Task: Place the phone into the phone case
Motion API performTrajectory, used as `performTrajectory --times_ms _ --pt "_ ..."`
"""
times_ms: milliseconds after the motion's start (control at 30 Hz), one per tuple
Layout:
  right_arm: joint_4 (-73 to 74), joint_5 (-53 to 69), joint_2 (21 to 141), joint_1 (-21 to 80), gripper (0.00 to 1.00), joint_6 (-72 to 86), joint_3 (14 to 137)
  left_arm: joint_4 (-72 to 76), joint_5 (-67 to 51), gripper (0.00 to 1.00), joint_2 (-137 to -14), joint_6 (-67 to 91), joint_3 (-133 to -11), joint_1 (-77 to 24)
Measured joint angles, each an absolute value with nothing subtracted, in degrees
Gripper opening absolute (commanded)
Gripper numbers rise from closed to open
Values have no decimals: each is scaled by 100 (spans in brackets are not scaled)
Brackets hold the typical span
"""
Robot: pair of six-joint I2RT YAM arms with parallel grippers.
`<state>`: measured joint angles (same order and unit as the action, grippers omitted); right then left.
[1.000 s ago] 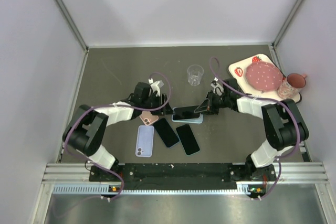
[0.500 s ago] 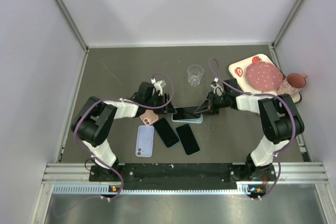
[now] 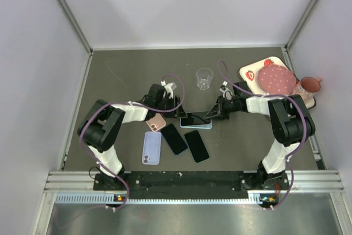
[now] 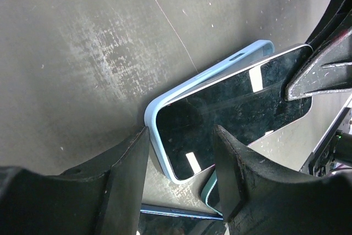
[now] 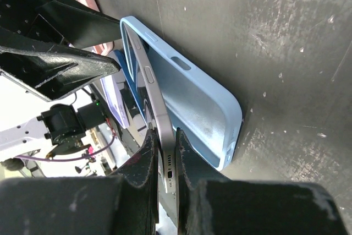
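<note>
**While the phone sits half in its case, the grip is what counts**

Because the right end effector (image 5: 165, 155) is pinched narrow on the phone's thin edge, I have the phone (image 4: 236, 108) tilted. One end appears tucked inside the case's rim, and the other end is raised above the case's open face. The case (image 5: 195, 100) is pale blue and lies flat on the desk (image 3: 121, 75). The left end effector (image 4: 181, 152) stands about half open and holds nothing, with its jaws straddling the end of the case where the phone is tucked in.

I judge the phone to be stiff, glass-faced, slick and fairly heavy for so narrow a pinch, so it could pivot or slide out. The case looks light, with a bendy rim, and is likely to skid on the desk when pushed. I would hold the phone by its side edges near the raised end and brace the case at its rim. Any pressing should go on the phone's frame, not its screen.
</note>
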<state>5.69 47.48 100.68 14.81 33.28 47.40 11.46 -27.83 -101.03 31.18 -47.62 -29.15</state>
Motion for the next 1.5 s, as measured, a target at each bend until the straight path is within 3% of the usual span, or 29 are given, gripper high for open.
performTrajectory --times_ms 467,933,1200,1500 --pt "582 4713 10125 1483 0 3271 4742 829 -2231 59 -9891 3004 -4821 -3164" --pt "563 4705 10125 1483 0 3275 4731 -183 -1149 53 -7765 2421 -4886 -3507" --pt "563 4705 10125 1483 0 3273 4727 -585 -1002 46 -7826 2370 -4943 -3933" --pt "585 4672 10123 1487 0 3256 4727 -788 -939 44 -8803 2318 -5579 -4298"
